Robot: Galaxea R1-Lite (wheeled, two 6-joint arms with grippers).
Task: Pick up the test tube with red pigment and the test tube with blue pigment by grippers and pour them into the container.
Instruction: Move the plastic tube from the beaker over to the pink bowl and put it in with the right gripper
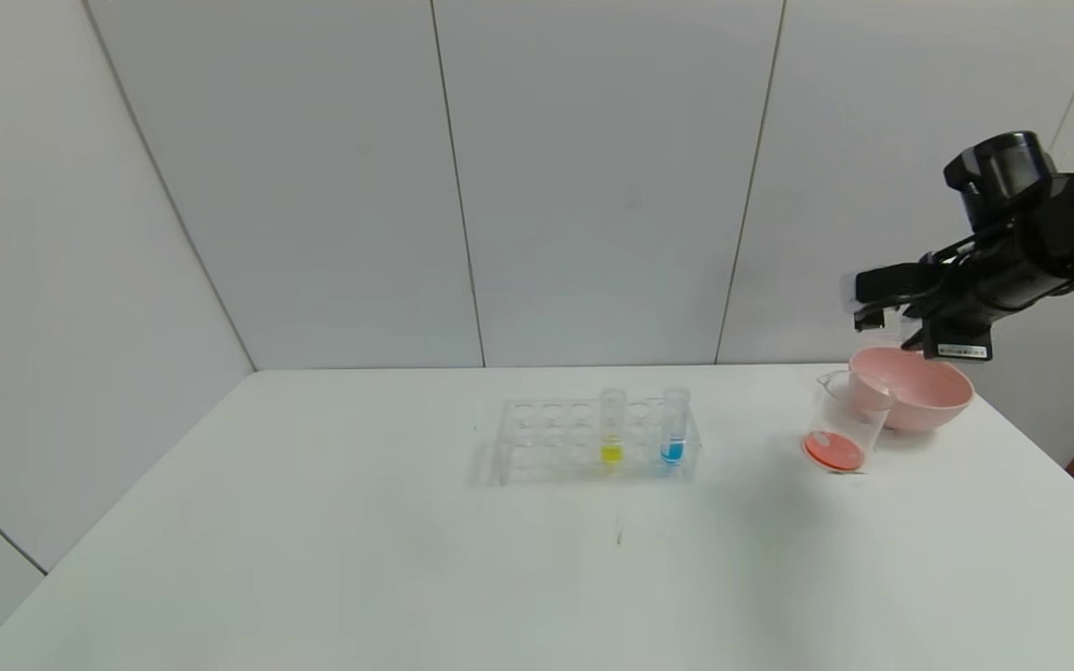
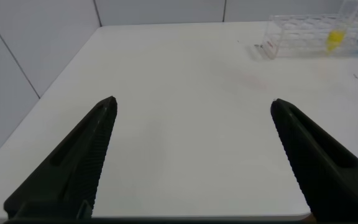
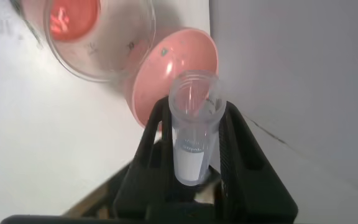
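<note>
Red tube emptied, held over bowl.
Right gripper (image 3: 194,146) fingers clamped on the test tube with red pigment (image 3: 192,124), above pink bowl (image 1: 919,391); container (image 1: 843,433) holds red liquid; left gripper (image 2: 191,155) fingers apart.

Right gripper (image 1: 863,312) raised at the right, jaws clamped; left gripper (image 2: 191,109) also raised, jaws wide apart

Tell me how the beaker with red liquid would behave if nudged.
The beaker is thin clear glass, so probably fragile. It looks only a little taller than wide, with little liquid, so likely light and tippable. It stands close beside the pink bowl, which may block sliding.
</note>
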